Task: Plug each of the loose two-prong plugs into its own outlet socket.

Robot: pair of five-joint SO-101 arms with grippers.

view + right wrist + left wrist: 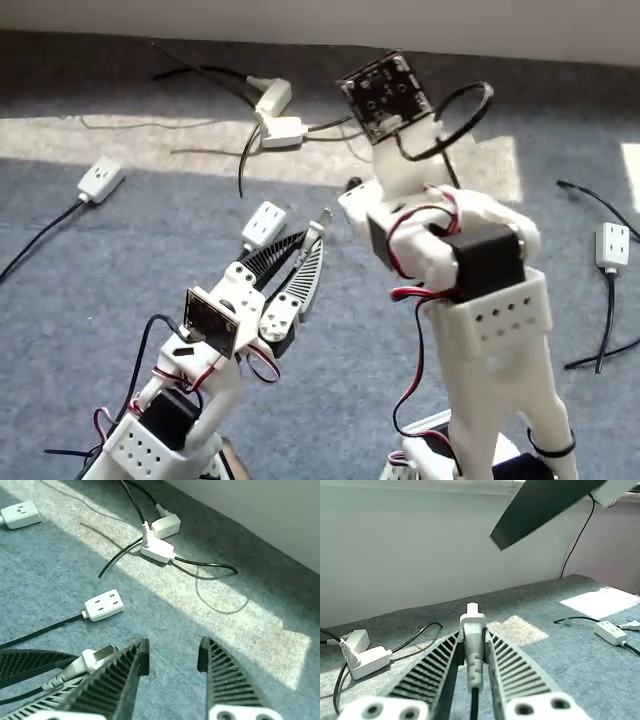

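In the high view our left gripper (310, 238) is clamped on the plug (323, 220), raised just beside the nearest socket (264, 224). In the left wrist view the jaws pinch the moulded body, the sensible hold; we judge the plug light and rigid, its cord (474, 707) limp and liable to drag. In the right wrist view our right gripper (172, 655) stands partly open, empty; a joined pair of adapters (160, 537) and stray cables (120, 558) lie beyond that socket, likely snags
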